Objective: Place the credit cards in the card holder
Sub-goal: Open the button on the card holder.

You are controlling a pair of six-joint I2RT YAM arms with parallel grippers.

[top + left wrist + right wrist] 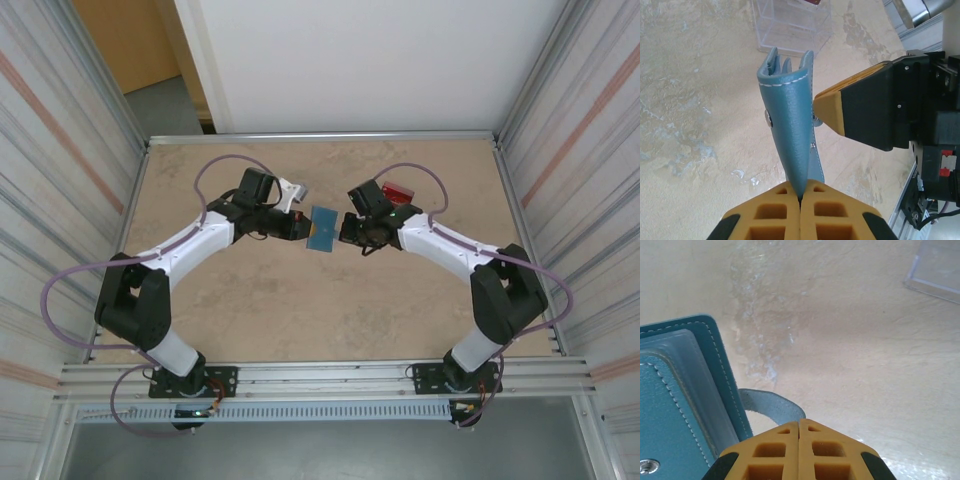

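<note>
Presently, I hold the card holder [790, 120] between both grippers over the middle of the tabletop [300, 320], apparently clear of the surface.

Risks:
- **Left:** the left gripper [800, 196] is clamped on just one edge of the folded leather. A hard pull from the other side could slide it out.
- **Right:** the right gripper [799, 424], jaws pressed together, appears to pinch the thin strap [767, 407] by the snap. That tab could slip free or twist, leaving the holder folded.
- **Far right:** the red credit cards [400, 189] sit at the clear case [790, 25] toward the far edge, beyond the right wrist. I judge them unreachable while both grippers are occupied.

Pose:
- **Left arm:** it reaches in from the near left corner, elbow bent, fingers pointing right.
- **Right arm:** it mirrors the left, fingers pointing left, with the holder between the two tips.
</note>
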